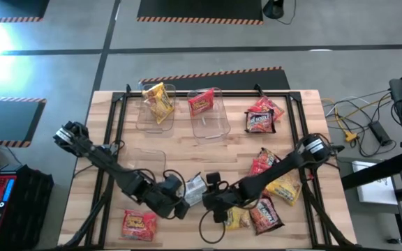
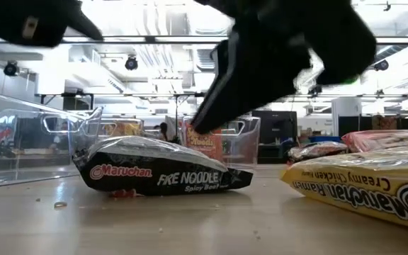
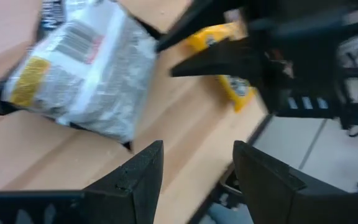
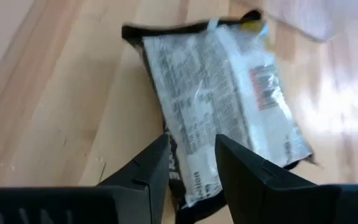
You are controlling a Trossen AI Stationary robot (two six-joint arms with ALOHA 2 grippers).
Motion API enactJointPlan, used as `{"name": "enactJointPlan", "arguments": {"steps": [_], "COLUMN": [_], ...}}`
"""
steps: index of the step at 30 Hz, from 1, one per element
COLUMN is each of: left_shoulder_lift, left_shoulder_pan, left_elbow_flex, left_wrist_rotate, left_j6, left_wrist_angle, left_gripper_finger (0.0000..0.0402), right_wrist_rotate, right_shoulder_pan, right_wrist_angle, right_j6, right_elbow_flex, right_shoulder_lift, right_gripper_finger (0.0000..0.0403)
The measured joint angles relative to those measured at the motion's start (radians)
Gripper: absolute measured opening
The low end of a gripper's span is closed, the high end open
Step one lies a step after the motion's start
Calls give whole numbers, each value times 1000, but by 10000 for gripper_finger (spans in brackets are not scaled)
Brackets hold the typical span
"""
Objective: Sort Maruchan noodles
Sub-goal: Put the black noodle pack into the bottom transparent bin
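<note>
1. Best approached from straight above: left gripper point(image 1: 180, 204) lowered squarely over the dark packet point(image 1: 195, 188), fingers spread past its width, then pinched at one crimped end rather than across the slippery middle.
2. Left gripper seen parted and empty, just beside the packet near the middle of the surface's point(image 1: 218, 150) near edge.
3. Right gripper point(image 4: 191, 163) also parted and empty, hovering close over the same packet; probably better drawn back to avoid a clash.
4. Packet lying flat, silvery printed back up, dark edges showing; from the low view, black front marked Maruchan point(image 2: 160, 174).
5. Elsewhere: a yellow packet point(image 1: 158, 99) in one clear bin point(image 1: 148, 120) and a red packet point(image 1: 202, 102) in another bin point(image 1: 215, 122) toward the far edge; further packets loose along the right side and one point(image 1: 138, 224) at the near left corner.
6. Dark packet's destination bin possibly the empty one, though hard to confirm.
</note>
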Motion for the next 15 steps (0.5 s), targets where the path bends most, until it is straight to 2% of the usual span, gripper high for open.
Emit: {"name": "enactJointPlan", "arguments": {"steps": [6,15], "left_shoulder_lift": [6,21], "left_shoulder_pan": [-29,-62], "left_elbow_flex": [59,30], "left_wrist_rotate": [-66,-107], "left_j6": [-46,-238], "left_wrist_angle": [-49,-62], "left_gripper_finger": [176,176], "right_wrist_rotate": [2,139], "right_shoulder_pan": [0,1], "right_wrist_angle": [17,-74], "right_j6": [5,6], "right_elbow_flex": [0,1], "right_shoulder_lift": [52,80], "right_gripper_finger": [120,116]}}
